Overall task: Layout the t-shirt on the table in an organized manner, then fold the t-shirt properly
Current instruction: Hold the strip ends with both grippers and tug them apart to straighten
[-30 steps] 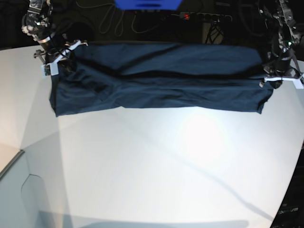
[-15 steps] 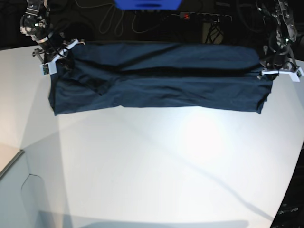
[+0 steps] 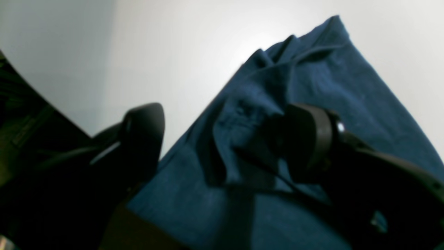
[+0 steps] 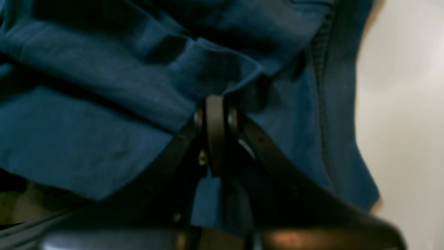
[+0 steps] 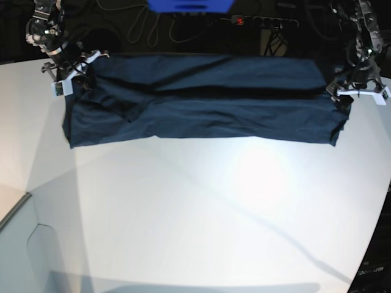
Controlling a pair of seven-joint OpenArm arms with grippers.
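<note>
The dark navy t-shirt lies as a long, wrinkled band across the far part of the white table. My left gripper hovers at the shirt's right end. In the left wrist view it stands open, its two black fingers wide apart with a bunched fold of the t-shirt lying loose between them. At the shirt's far left corner is my right gripper. The right wrist view shows it shut on a pinched fold of the t-shirt.
Beyond the table's far edge are dark cables, a power strip and a blue object. The table's curved edge runs along the lower left. A broad white stretch of tabletop spreads in front of the shirt.
My left gripper has opened and let go of the shirt's right end, which has settled slightly inward. The right gripper keeps its hold and has shifted a little back.
</note>
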